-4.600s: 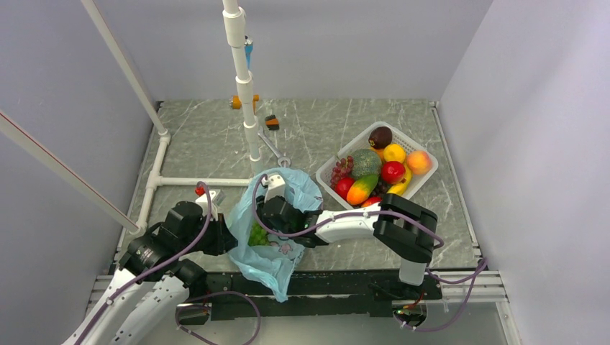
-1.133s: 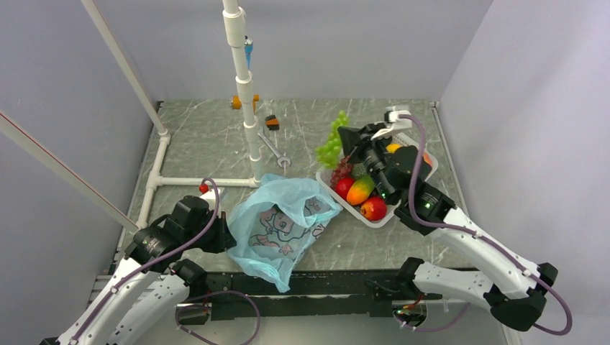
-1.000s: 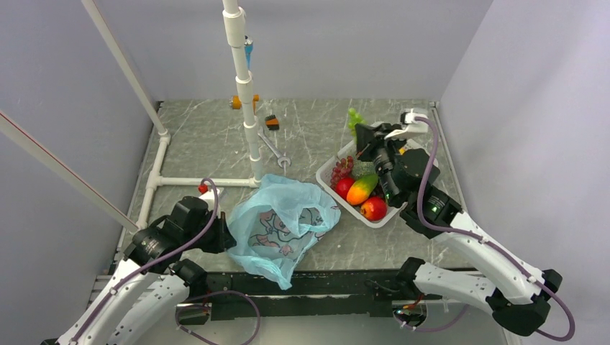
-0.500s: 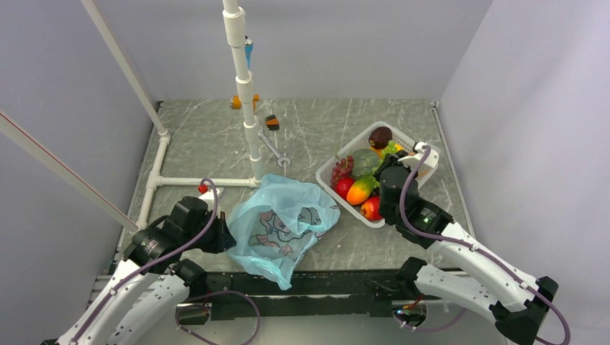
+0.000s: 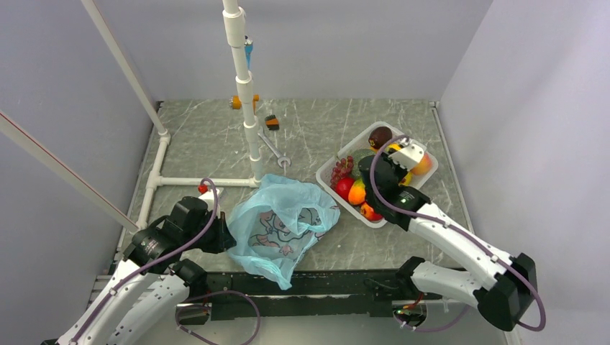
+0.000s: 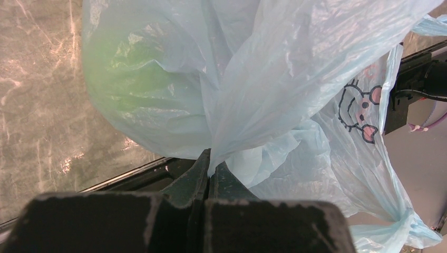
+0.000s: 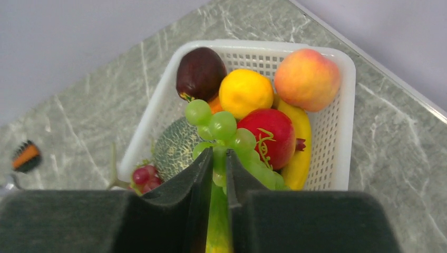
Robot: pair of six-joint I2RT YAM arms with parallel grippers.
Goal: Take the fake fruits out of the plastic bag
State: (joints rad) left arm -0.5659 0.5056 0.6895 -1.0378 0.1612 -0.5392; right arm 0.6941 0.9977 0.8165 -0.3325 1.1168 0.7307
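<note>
The light-blue plastic bag (image 5: pixel 280 223) lies slumped near the front edge of the table. My left gripper (image 5: pixel 224 237) is shut on a fold of the plastic bag (image 6: pixel 274 79), its fingertips (image 6: pixel 210 163) pinching the film. A lime-green shape (image 6: pixel 132 84) shows through the bag wall. My right gripper (image 5: pixel 375 167) is over the white basket (image 5: pixel 327 176). In the right wrist view it (image 7: pixel 219 161) is shut on the green grape bunch (image 7: pixel 224 126), which hangs low over the fruits in the basket (image 7: pixel 342 105). A mango (image 5: pixel 357 192) and a red-yellow apple (image 5: pixel 370 212) lie at the basket's near side.
The basket also holds a peach (image 7: pixel 307 79), yellow lemon (image 7: pixel 245 94), red apple (image 7: pixel 266 137), dark fruit (image 7: pixel 201 74), netted melon (image 7: pixel 176 150), purple grapes (image 7: pixel 145 176) and banana (image 7: pixel 300 153). A white pipe frame (image 5: pixel 248 122) stands behind the bag, with small tools (image 5: pixel 271 122) near it.
My right gripper came out of the bag with the green grapes, swung right and up, then came down over the basket. The bag sagged flat. My left gripper kept its hold.
</note>
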